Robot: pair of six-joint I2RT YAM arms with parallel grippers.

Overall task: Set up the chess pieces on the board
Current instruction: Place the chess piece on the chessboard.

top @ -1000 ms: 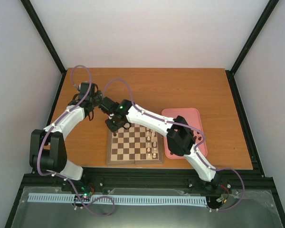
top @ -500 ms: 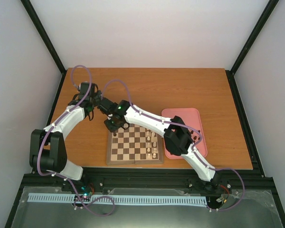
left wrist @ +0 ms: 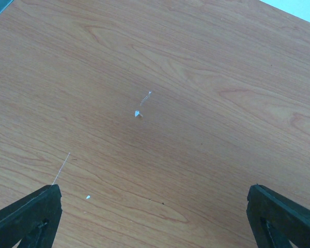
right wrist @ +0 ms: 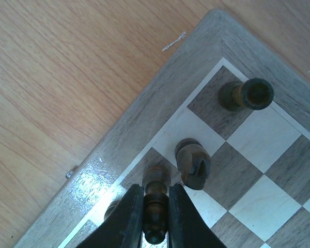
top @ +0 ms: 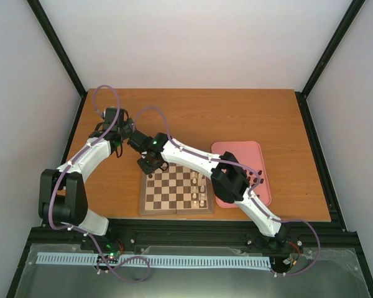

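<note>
Dark wood shows between the fingers of the right gripper, which is clamped on one of the chess pieces above a dark edge-row square near a corner of the board. Just beside it, a second dark piece stands on the neighbouring light square and a third dark piece on the corner square. Off the board's far left corner, the left gripper hangs over the bare table, fingers spread wide and holding nothing

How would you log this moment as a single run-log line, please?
right gripper: shut on dark piece, at board corner | corner piece, neighbour piece: upright | left gripper: open above table
</note>
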